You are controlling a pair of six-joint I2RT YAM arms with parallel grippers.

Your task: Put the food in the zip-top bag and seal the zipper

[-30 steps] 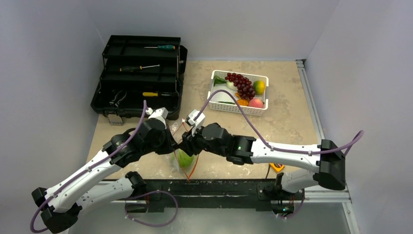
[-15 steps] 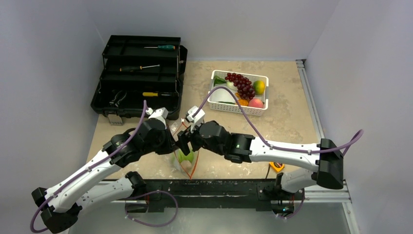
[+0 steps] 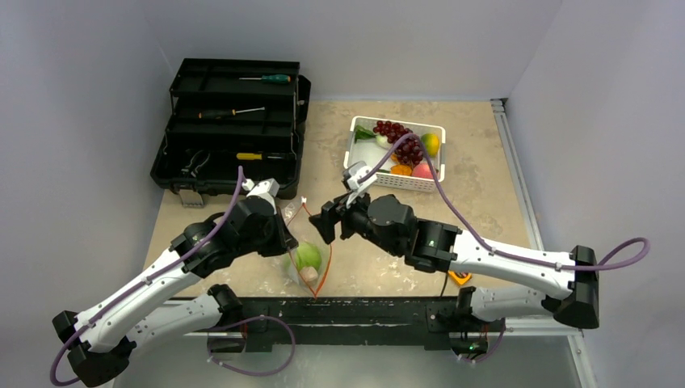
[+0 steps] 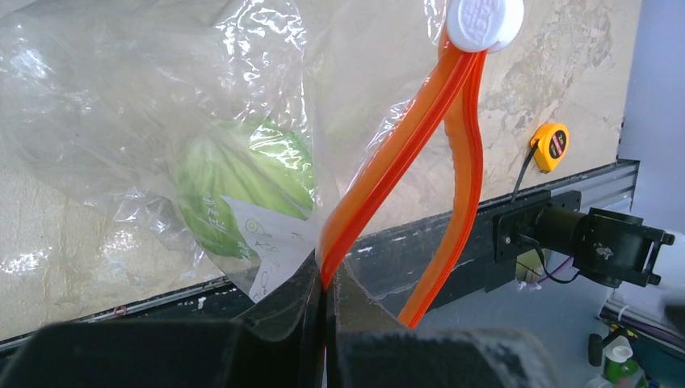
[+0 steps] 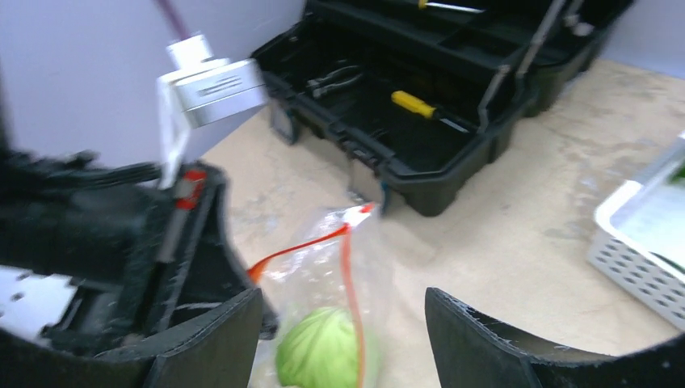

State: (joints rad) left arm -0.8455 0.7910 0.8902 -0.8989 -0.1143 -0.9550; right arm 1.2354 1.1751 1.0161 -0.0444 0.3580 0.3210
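The left gripper (image 4: 325,301) is seen clamped on the zipper (image 4: 380,182). The orange strip is pinched between the two dark fingers (image 4: 283,311) partway along one side of the bag's mouth. The strip is parted into two bands, which are joined again at the white slider (image 4: 485,21) at the far end, so the mouth is left unsealed. The clear bag (image 4: 145,89) is spread behind the strip over the table (image 3: 485,210). One green cabbage (image 4: 242,174) is contained in it, just beside the white label (image 4: 275,242).

The right gripper (image 5: 339,315) is spread wide, and nothing is held between its fingers (image 5: 210,339). It is kept above the bag and apart from it, and the cabbage is framed between the fingers in the wrist view.

The remaining food is gathered in the white basket (image 3: 408,183) at the far side of the table: grapes (image 3: 392,128), a lemon (image 3: 430,144) and a peach (image 3: 422,170). An open black toolbox (image 3: 230,129) is set at the far left. A yellow tape measure (image 3: 460,277) is found at the near edge.
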